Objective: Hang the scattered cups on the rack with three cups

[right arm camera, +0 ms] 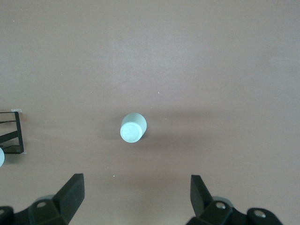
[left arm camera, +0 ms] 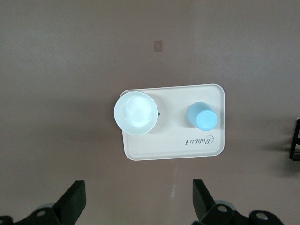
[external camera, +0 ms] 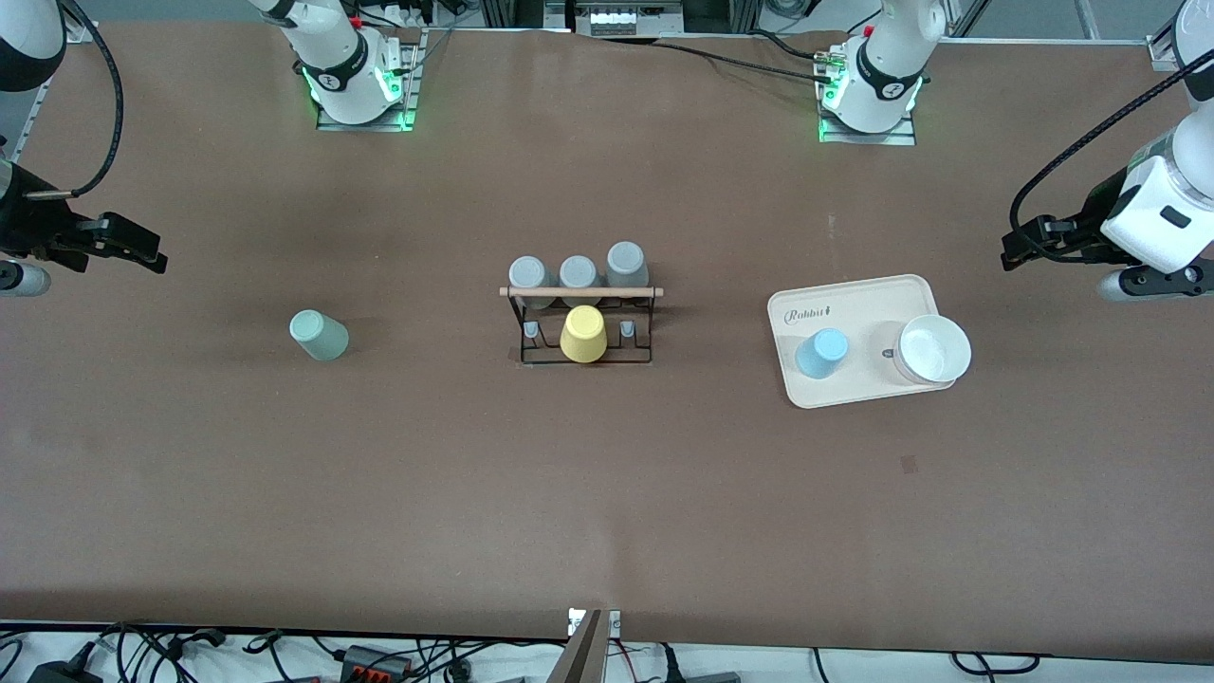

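Note:
A pale sage green cup (external camera: 319, 335) stands narrow end up on the bare table toward the right arm's end; the right wrist view shows this cup (right arm camera: 133, 127) too. A light blue cup (external camera: 821, 353) stands on the beige tray (external camera: 858, 302) toward the left arm's end, and appears as the blue cup (left arm camera: 202, 116) in the left wrist view. The black wire rack (external camera: 531, 327) with a wooden rod (external camera: 580, 291) stands mid-table. My right gripper (external camera: 142, 249) hangs open over the table's end, empty (right arm camera: 137, 201). My left gripper (external camera: 1020, 249) hangs open beside the tray, empty (left arm camera: 139, 206).
On the rack sit a yellow cup (external camera: 583, 334) and three grey cups (external camera: 579, 273). A white bowl (external camera: 934, 349) stands on the tray beside the blue cup. A corner of the rack (right arm camera: 14, 136) shows in the right wrist view.

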Action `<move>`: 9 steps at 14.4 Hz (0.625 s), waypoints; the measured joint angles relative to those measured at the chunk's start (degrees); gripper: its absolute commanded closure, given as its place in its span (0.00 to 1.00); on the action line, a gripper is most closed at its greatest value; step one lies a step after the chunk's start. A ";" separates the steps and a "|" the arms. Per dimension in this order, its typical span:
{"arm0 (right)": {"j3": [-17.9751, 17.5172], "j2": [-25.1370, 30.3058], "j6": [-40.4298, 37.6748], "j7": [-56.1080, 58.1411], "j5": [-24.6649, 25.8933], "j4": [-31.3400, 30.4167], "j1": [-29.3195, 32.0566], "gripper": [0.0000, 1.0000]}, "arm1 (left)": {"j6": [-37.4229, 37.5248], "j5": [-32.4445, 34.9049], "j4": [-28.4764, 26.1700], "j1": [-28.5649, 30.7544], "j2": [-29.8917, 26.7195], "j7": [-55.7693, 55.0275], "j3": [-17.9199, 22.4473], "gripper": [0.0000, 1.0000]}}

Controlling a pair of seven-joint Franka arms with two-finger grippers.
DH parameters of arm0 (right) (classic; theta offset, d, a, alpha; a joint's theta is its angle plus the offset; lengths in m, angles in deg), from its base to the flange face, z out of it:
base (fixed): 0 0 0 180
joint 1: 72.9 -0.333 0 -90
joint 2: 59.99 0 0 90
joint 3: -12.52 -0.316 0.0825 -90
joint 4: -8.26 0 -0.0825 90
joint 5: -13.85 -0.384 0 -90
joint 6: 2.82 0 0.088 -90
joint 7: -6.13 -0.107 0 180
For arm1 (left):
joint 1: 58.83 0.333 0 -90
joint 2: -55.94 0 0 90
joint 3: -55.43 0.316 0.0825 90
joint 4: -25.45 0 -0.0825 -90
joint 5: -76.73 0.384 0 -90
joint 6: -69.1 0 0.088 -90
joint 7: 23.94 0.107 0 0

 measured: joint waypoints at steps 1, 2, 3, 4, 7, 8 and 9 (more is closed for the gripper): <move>0.00 0.00 0.00 0.00 0.00 0.00 0.00 0.00 | 0.00 0.00 0.00 0.00 0.00 0.00 0.00 0.00; 0.00 0.00 0.00 0.00 0.00 0.00 0.00 0.00 | 0.00 0.00 0.00 0.00 0.00 0.00 0.00 0.00; 0.00 0.00 0.00 0.00 0.00 0.00 0.00 0.00 | -0.01 -0.05 0.00 0.00 0.00 0.01 0.00 0.00; 0.02 0.00 0.00 0.00 0.00 0.00 0.02 0.00 | -0.06 -0.23 0.01 0.00 0.00 0.17 0.00 0.00; 0.07 0.00 0.00 0.00 0.00 0.00 0.13 0.00 | -0.11 -0.62 0.02 0.11 0.02 1.36 0.00 0.00; 0.09 0.00 0.00 0.00 0.00 0.00 0.14 0.00 | -0.12 -0.65 0.02 0.20 0.02 1.51 0.00 0.00; 0.10 0.00 0.00 0.00 0.00 0.00 0.15 0.00 | -0.16 -0.68 0.04 0.24 0.03 1.62 0.00 0.00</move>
